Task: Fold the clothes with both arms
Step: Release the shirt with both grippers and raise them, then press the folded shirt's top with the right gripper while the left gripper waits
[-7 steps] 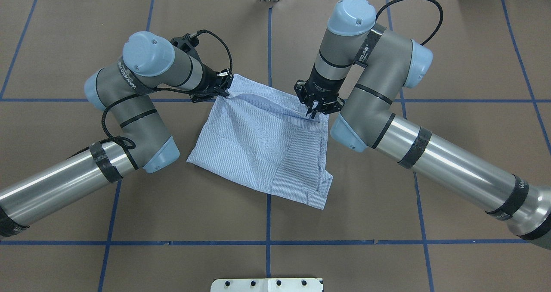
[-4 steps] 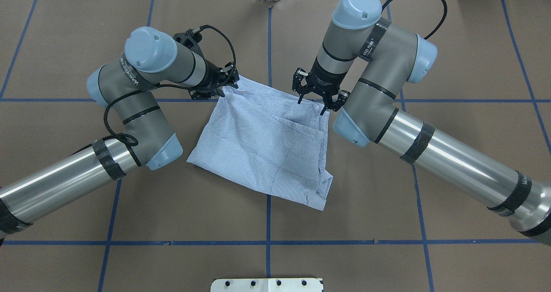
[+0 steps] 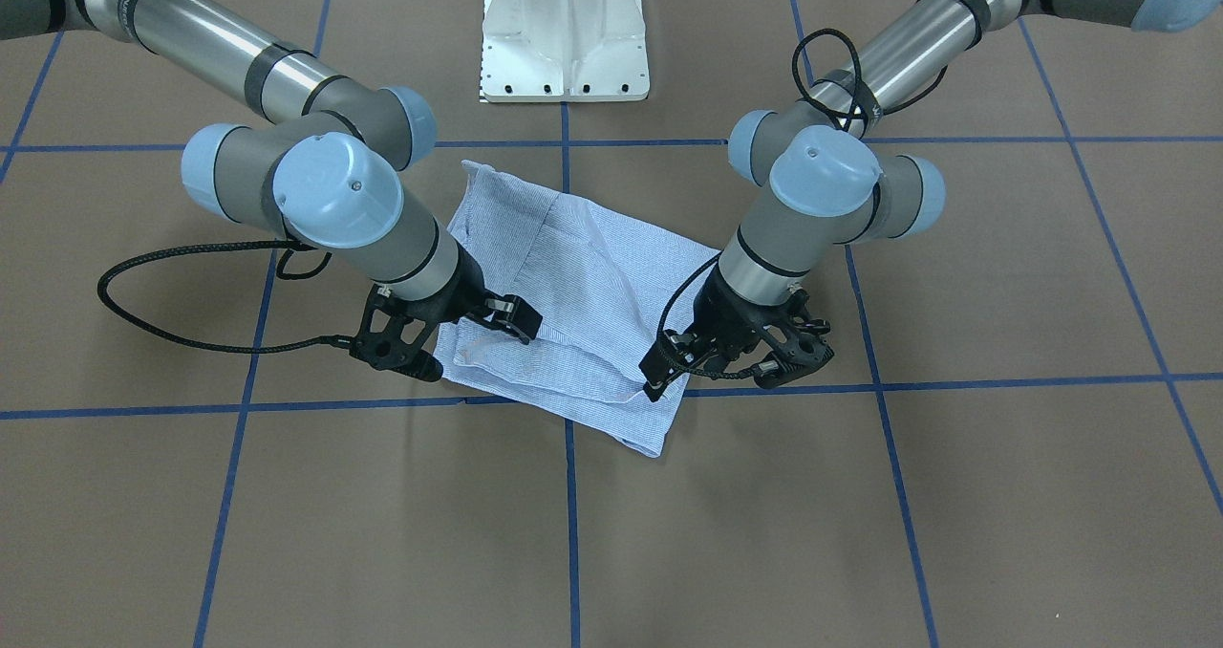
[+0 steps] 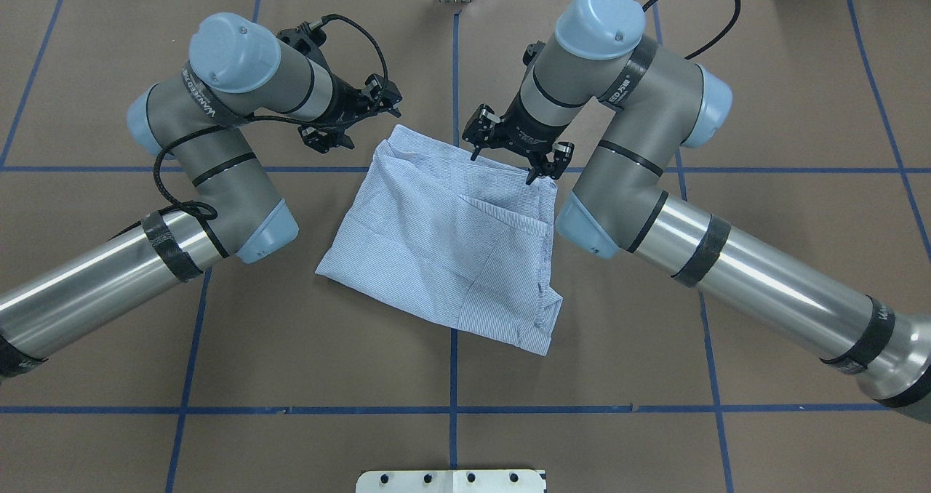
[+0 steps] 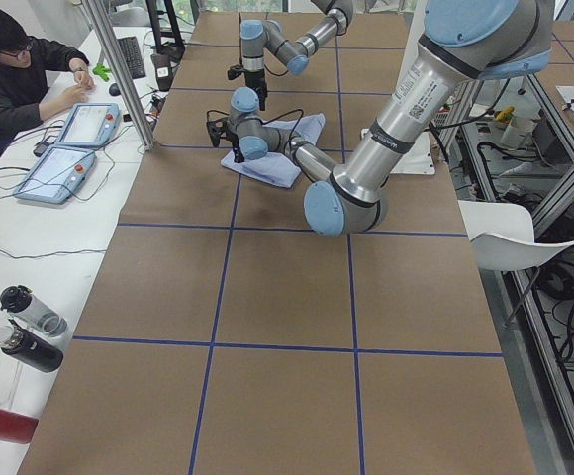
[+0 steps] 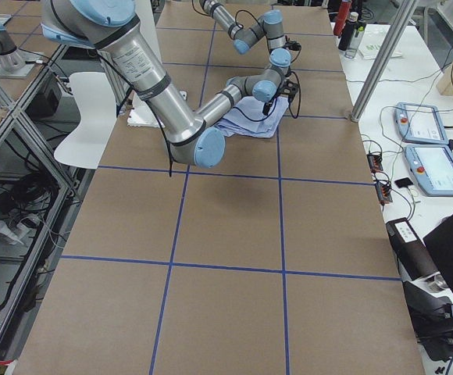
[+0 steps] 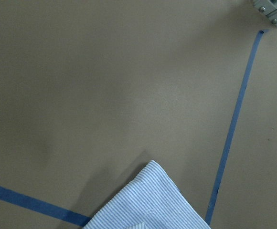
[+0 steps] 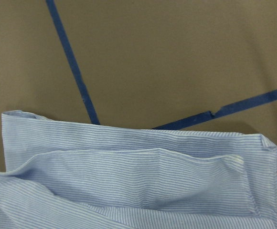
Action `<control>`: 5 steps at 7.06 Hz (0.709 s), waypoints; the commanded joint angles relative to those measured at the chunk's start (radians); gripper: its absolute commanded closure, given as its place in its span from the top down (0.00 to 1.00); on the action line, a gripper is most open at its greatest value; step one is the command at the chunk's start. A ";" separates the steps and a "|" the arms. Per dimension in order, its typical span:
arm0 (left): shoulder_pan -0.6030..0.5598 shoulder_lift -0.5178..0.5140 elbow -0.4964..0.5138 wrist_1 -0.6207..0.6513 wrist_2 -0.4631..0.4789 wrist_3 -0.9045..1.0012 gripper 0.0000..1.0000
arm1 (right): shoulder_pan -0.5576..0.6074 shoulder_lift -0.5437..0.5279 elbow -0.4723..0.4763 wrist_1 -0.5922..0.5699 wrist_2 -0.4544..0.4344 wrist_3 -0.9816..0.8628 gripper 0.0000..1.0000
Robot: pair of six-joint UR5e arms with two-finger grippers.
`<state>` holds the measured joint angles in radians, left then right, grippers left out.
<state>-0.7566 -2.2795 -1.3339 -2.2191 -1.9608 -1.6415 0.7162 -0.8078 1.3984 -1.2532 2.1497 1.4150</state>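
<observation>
Surface: A brown paper-covered table [image 4: 654, 347], gridded with blue tape lines, is carrying the whole scene.
Garment: The light blue-and-white fine-striped shirt [image 4: 444, 246] is lying folded into a skewed rectangle around the table's middle.
Left gripper: The black two-finger left gripper [image 4: 355, 115] is hanging spread and empty. It is just beside the shirt corner nearest the table's operator-side edge, apart from the cloth.
Right gripper: The black two-finger right gripper [image 4: 503, 166] is also hanging spread, gripping nothing. Its fingertips are poised at the shirt's operator-side hem; contact cannot be told.
Hazard, snagging: A fingertip is probably risking a catch on the loose upper layer, which would be pulling the fold open.
Hazard, skew: The layers are sitting uneven at the robot-side corner, so any further fold is likely compounding the misalignment.
</observation>
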 commanded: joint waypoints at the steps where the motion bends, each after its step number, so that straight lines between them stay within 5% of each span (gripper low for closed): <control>1: -0.003 0.006 -0.005 -0.001 -0.016 0.006 0.99 | -0.041 -0.011 0.001 0.032 -0.097 -0.285 0.99; 5: -0.041 0.022 -0.024 0.002 -0.069 0.057 0.99 | -0.050 -0.077 -0.013 0.192 -0.094 -0.576 0.91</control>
<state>-0.7859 -2.2611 -1.3565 -2.2168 -2.0183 -1.5914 0.6713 -0.8732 1.3903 -1.0821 2.0520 0.8901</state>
